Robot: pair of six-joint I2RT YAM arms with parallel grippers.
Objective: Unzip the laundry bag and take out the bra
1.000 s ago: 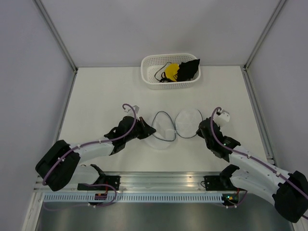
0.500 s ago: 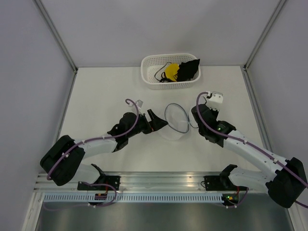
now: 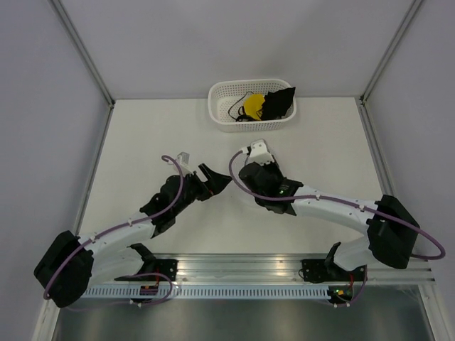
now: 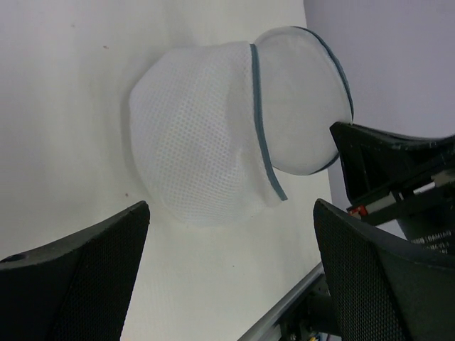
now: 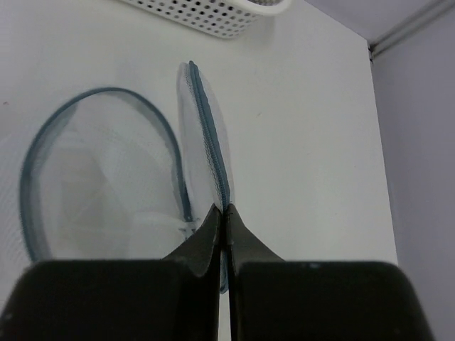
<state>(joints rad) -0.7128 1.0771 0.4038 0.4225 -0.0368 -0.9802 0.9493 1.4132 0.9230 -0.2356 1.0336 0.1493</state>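
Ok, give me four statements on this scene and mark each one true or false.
1. The bra lies in the white basket. True.
2. The right gripper is open, clear of the laundry bag. False: it is pinched shut on the bag's zipper rim.
3. The left gripper is open and holds nothing. True.
4. The basket stands beside the arm bases. False: it stands at the far edge of the table.

The bag (image 4: 206, 142) is white, fine-holed mesh with a grey-blue zipper rim. My jaws are black, the left pair's pads finely dotted. The bra (image 3: 253, 105) shows yellow and black inside a white, perforated basket (image 3: 245, 126) — the surface (image 3: 142, 142) is off-white.
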